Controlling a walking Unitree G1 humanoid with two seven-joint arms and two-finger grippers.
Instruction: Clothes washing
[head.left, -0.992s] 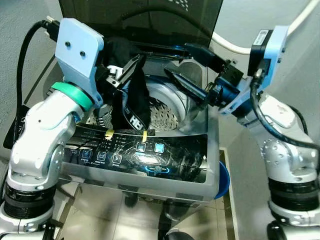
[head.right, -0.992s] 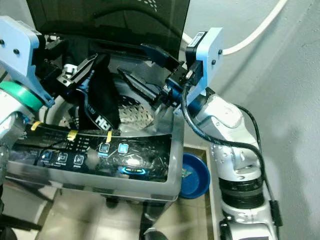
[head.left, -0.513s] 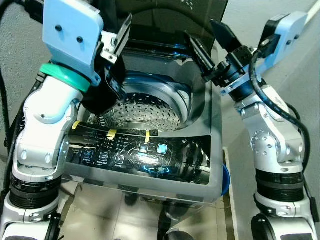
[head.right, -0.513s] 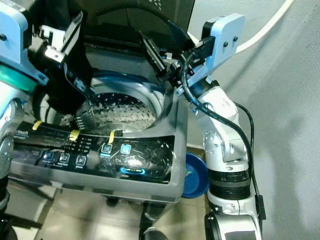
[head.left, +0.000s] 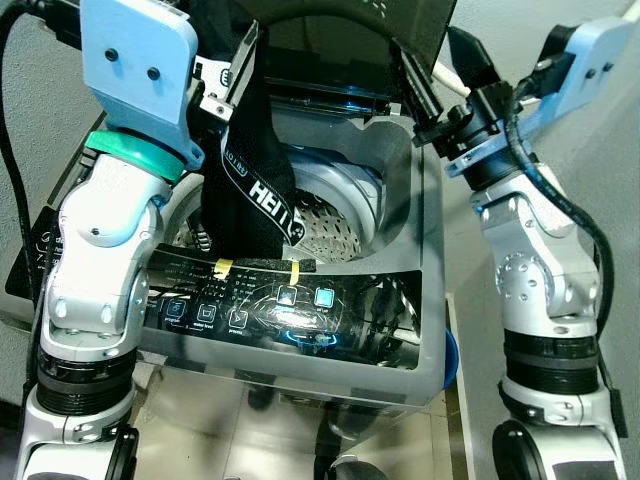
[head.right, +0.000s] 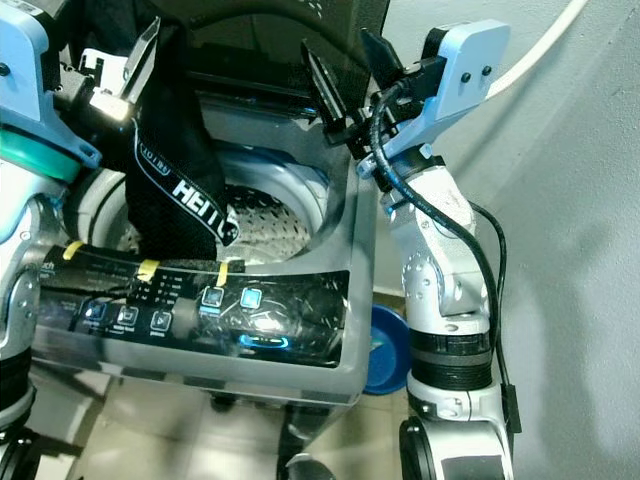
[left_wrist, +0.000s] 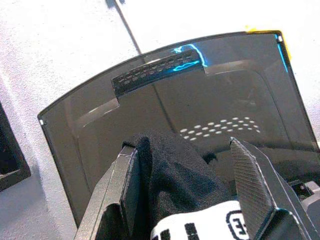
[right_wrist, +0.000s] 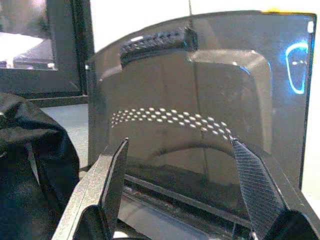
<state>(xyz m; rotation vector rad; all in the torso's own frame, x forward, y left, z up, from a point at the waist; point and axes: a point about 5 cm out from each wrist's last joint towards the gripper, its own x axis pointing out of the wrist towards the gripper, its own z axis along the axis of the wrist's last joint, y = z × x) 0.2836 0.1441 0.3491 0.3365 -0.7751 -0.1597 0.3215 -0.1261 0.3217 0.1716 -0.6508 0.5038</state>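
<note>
A black garment (head.left: 248, 185) with a white lettered waistband hangs over the front left of the washing machine's steel drum (head.left: 335, 220). My left gripper (head.left: 245, 72) is shut on its top, above the tub rim. In the left wrist view the cloth (left_wrist: 175, 185) sits bunched between the two fingers (left_wrist: 127, 195). My right gripper (head.left: 430, 48) is open and holds nothing. It is raised over the machine's back right corner, in front of the open dark lid (right_wrist: 200, 100).
The lit control panel (head.left: 290, 305) runs along the machine's front. A blue basin (head.right: 385, 350) lies on the floor at the right of the machine. A white hose (head.right: 535, 45) runs along the wall behind my right arm.
The right gripper has moved from over the tub to the machine's back right corner. The left gripper has lifted the garment, which now hangs higher with its lettering showing.
</note>
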